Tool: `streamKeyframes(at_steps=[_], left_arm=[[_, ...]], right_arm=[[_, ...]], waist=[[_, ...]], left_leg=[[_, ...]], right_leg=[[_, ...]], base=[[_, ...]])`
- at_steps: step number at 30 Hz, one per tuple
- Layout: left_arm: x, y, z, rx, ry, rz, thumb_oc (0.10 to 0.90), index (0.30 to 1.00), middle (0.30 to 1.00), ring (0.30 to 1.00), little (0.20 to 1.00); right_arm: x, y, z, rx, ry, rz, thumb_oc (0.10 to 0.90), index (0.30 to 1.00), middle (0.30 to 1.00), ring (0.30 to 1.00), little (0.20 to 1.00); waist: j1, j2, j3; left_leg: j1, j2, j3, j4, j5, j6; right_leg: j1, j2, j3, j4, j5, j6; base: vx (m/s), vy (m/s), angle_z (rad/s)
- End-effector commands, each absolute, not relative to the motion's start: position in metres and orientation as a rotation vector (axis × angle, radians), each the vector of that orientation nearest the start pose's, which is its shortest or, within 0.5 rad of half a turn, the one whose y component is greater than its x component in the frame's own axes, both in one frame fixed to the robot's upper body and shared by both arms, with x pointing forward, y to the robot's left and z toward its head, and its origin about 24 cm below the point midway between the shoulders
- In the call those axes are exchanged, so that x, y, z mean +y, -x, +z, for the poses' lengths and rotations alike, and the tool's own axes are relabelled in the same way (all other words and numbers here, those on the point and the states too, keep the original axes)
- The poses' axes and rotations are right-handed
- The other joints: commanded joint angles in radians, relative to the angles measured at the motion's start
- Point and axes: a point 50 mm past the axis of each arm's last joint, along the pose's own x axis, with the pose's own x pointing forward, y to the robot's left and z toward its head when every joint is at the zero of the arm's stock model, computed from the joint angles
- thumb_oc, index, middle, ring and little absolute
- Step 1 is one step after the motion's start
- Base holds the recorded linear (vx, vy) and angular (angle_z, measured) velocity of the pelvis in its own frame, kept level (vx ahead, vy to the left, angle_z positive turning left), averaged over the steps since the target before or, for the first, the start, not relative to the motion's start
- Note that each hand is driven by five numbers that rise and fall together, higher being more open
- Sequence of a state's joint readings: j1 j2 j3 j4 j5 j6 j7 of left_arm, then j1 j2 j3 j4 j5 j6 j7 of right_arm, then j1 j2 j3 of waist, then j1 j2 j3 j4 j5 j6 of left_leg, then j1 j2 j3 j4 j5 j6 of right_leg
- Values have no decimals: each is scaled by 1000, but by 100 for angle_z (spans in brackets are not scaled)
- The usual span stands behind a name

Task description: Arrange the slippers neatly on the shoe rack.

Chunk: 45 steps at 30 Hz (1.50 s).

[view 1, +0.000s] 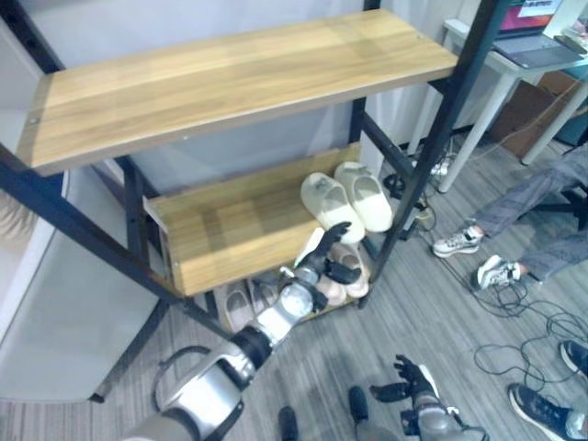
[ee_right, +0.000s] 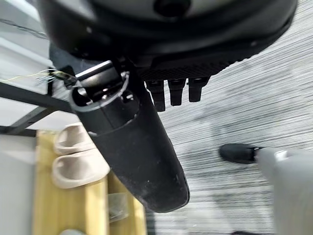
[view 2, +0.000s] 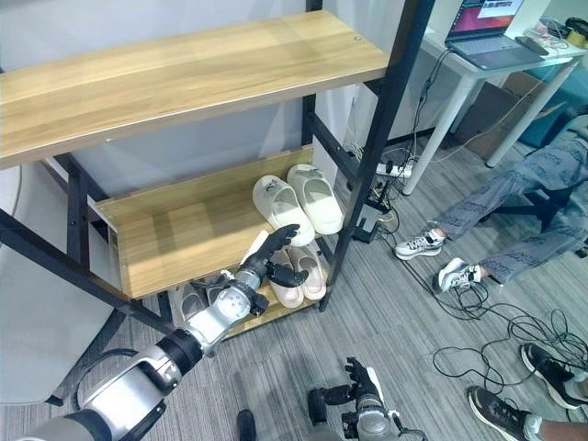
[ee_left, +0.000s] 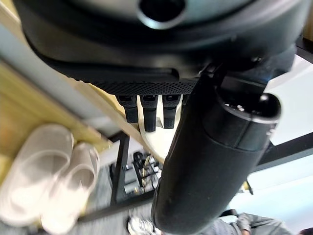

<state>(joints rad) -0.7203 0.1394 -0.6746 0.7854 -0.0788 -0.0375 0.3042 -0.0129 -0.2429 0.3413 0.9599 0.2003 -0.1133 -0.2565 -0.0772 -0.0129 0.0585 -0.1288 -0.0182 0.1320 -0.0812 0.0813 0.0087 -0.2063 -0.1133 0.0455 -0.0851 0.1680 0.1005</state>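
Slippers (view 1: 347, 202) on middle shelf (view 1: 230, 225) — another pair (view 2: 301, 269) below.

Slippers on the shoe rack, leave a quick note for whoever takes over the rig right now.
Left hand: open, holding nothing, reaching toward the right end of the rack, between the middle shelf and the bottom shelf.
Right hand: low over the floor, fingers relaxed, holding nothing.
Cream slippers: paired side by side at the right end of the middle shelf.
Pink slippers: paired on the bottom shelf, right under the left hand.
Grey slippers: bottom shelf, partly hidden by the left arm.
Top shelf: bare.
Left: check the bottom pairs for neatness.
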Motion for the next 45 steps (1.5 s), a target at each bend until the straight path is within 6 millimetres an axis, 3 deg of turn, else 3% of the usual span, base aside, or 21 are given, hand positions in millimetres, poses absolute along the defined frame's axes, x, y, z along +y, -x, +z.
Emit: streamKeyframes(at_steps=[1, 5, 7, 12, 19, 23, 24, 25, 26, 27, 30, 31, 32, 35, 37, 38, 40, 41, 42, 43, 45], left_arm=[[-10, -362, 139, -363, -526, -339, 800, 900, 900, 900, 900], [-1, -364, 153, -451, -578, -308, 800, 900, 900, 900, 900], [17, -366, 160, -489, -594, -284, 800, 900, 900, 900, 900], [35, -361, 163, -535, -604, -258, 800, 900, 900, 900, 900], [58, -340, 158, -544, -509, -333, 800, 900, 900, 900, 900], [80, -318, 151, -532, -385, -373, 800, 900, 900, 900, 900], [88, -310, 144, -495, -310, -380, 800, 900, 900, 900, 900], [112, -304, 136, -459, -202, -310, 800, 900, 900, 900, 900], [115, -293, 122, -390, -112, -353, 800, 900, 900, 900, 900], [120, -283, 107, -312, -29, -363, 800, 900, 900, 900, 900], [126, -251, 70, -143, 38, -419, 800, 900, 900, 900, 900], [126, -251, 70, -142, 38, -419, 800, 900, 900, 900, 900], [127, -239, 42, -7, 60, -422, 800, 900, 900, 900, 900], [130, -220, 2, 166, 91, -391, 800, 900, 900, 900, 900], [140, -206, -21, 271, 52, -364, 800, 900, 900, 900, 900], [140, -206, -21, 271, 52, -364, 800, 900, 900, 900, 900], [163, -176, -75, 511, -43, -222, 800, 900, 900, 900, 900], [162, -176, -75, 510, -43, -221, 800, 900, 900, 900, 900], [175, -160, -101, 634, -99, -130, 800, 900, 900, 900, 900], [175, -161, -101, 632, -99, -130, 800, 900, 900, 900, 900], [189, -146, -122, 750, -147, -28, 800, 900, 900, 900, 900]], right_arm=[[-231, -177, -113, 700, 352, -172, 800, 900, 900, 900, 900], [-232, -171, -117, 717, 344, -171, 800, 900, 900, 900, 900], [-232, -168, -119, 734, 327, -184, 800, 900, 900, 900, 900], [-228, -166, -123, 755, 301, -210, 800, 900, 900, 900, 900], [-219, -154, -134, 834, 281, -216, 800, 900, 900, 900, 900], [-217, -145, -139, 876, 274, -229, 800, 900, 900, 900, 900], [-216, -143, -140, 884, 271, -234, 800, 900, 900, 900, 900], [-220, -93, -152, 984, 279, -219, 800, 900, 900, 900, 900], [-221, -109, -148, 942, 298, -224, 800, 900, 900, 900, 900], [-217, -113, -146, 923, 293, -207, 800, 900, 900, 900, 900], [-216, -101, -150, 964, 271, -208, 800, 900, 900, 900, 900], [-216, -100, -151, 964, 272, -208, 800, 900, 900, 900, 900], [-220, -100, -150, 966, 303, -203, 800, 900, 900, 900, 900], [-225, -102, -150, 979, 359, -188, 800, 900, 900, 900, 900], [-228, -103, -150, 982, 365, -197, 800, 900, 900, 900, 900], [-228, -103, -150, 982, 365, -197, 800, 900, 900, 900, 900], [-228, -99, -151, 994, 333, -231, 800, 900, 900, 900, 900], [-229, -99, -151, 993, 334, -231, 800, 900, 900, 900, 900], [-225, -94, -153, 1003, 276, -260, 800, 900, 900, 900, 900], [-225, -95, -153, 1002, 276, -260, 800, 900, 900, 900, 900], [-222, -85, -157, 1034, 211, -306, 800, 900, 900, 900, 900]], waist=[[15, 60, -2], [14, 57, -14], [22, 57, -24], [45, 60, -34], [86, 60, -63], [117, 58, -78], [124, 57, -83], [115, 60, -77], [121, 59, -80], [130, 57, -83], [145, 51, -92], [145, 51, -92], [150, 46, -94], [157, 38, -96], [161, 34, -94], [161, 34, -94], [167, 21, -91], [166, 22, -90], [166, 14, -92], [165, 15, -91], [166, 8, -94]], left_leg=[[23, -2, -78, -6, -79, -14], [31, 0, -79, -6, -83, -15], [42, 0, -84, -6, -84, -17], [59, -3, -95, -6, -84, -16], [92, -6, -115, -6, -85, -16], [116, -8, -132, -6, -85, -14], [113, -10, -135, -6, -75, -14], [123, -9, -127, -6, -76, -16], [128, -8, -129, -6, -82, -16], [130, -7, -134, -6, -81, -15], [141, -6, -140, -6, -82, -14], [141, -6, -140, -6, -82, -14], [144, -4, -144, -6, -82, -14], [143, -1, -158, -6, -79, -14], [143, 0, -167, -6, -78, -15], [143, 0, -167, -6, -78, -15], [146, -1, -185, -6, -76, -14], [146, -2, -186, -6, -76, -14], [146, -2, -193, -6, -75, -14], [146, -3, -194, -6, -75, -14], [147, -5, -198, -6, -74, -15]], right_leg=[[30, 54, -45, 40, -102, 20], [40, 55, -46, 43, -107, 21], [54, 55, -52, 45, -113, 21], [75, 53, -66, 46, -120, 21], [121, 53, -99, 45, -129, 18], [150, 54, -122, 46, -140, 14], [149, 52, -128, 47, -135, 13], [155, 54, -126, 48, -136, 15], [162, 55, -134, 46, -140, 13], [167, 57, -139, 45, -141, 10], [185, 60, -148, 41, -144, 9], [185, 60, -148, 40, -144, 9], [191, 63, -151, 38, -146, 6], [197, 64, -163, 40, -151, 1], [199, 64, -168, 43, -152, -1], [199, 64, -168, 43, -152, -1], [208, 63, -181, 44, -156, -7], [208, 63, -182, 44, -156, -7], [211, 62, -186, 45, -158, -9], [211, 62, -187, 45, -159, -9], [213, 61, -192, 44, -158, -10]], base=[[0, 0, 0], [7, -9, -1], [36, -37, -1], [1, -11, 3], [-2, -22, 10], [-9, -33, 5], [-57, -17, 6], [-52, -20, 12], [-18, -26, 21], [-6, -35, 3], [-15, -22, 8], [-28, -24, 40], [-29, -24, 32], [-12, -11, 2], [0, 0, 0], [0, 0, 0], [-3, -18, 10], [15, -7, 24], [13, 0, 21], [16, -4, 21], [17, -3, 20]])
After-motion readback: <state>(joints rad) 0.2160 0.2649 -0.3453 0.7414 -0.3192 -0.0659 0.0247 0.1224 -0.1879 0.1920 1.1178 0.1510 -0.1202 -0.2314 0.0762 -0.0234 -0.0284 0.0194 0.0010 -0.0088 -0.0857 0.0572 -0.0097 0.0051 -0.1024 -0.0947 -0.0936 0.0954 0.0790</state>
